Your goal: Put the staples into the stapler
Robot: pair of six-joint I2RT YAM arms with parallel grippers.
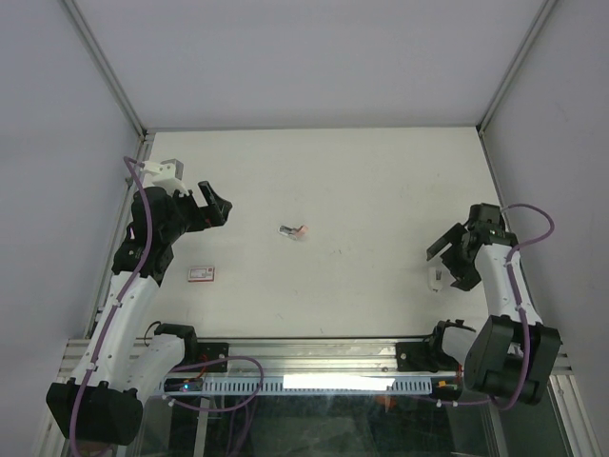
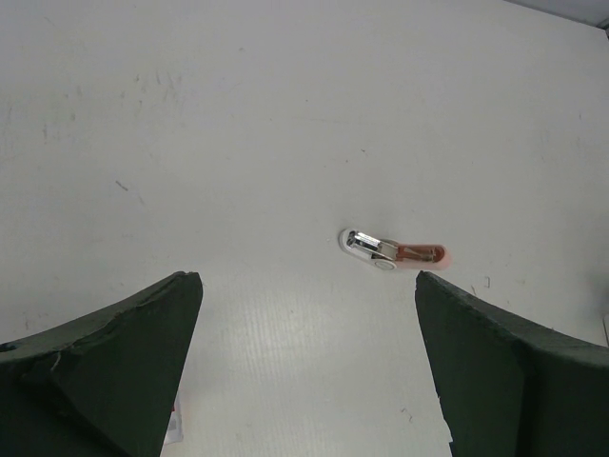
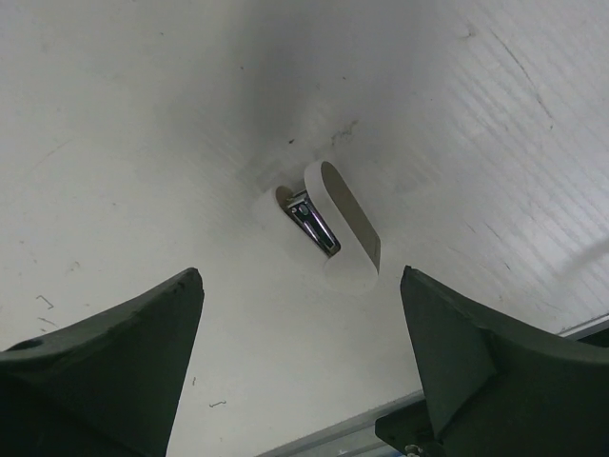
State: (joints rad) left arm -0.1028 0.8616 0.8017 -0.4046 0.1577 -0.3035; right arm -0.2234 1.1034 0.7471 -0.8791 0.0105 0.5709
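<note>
Left of the stapler (image 1: 295, 230) lies a red-and-white box (image 1: 202, 274).

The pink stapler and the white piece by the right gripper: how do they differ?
The pink stapler shows bare metal along its top; the white piece half hides its metal. The pink stapler lies far from both arms; the white piece lies just before the open right gripper. Both are small.

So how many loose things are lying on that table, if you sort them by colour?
Pink-and-white stapler: 1
Plain white piece with metal inside: 1
Red-and-white box: 1
Total: 3
</note>
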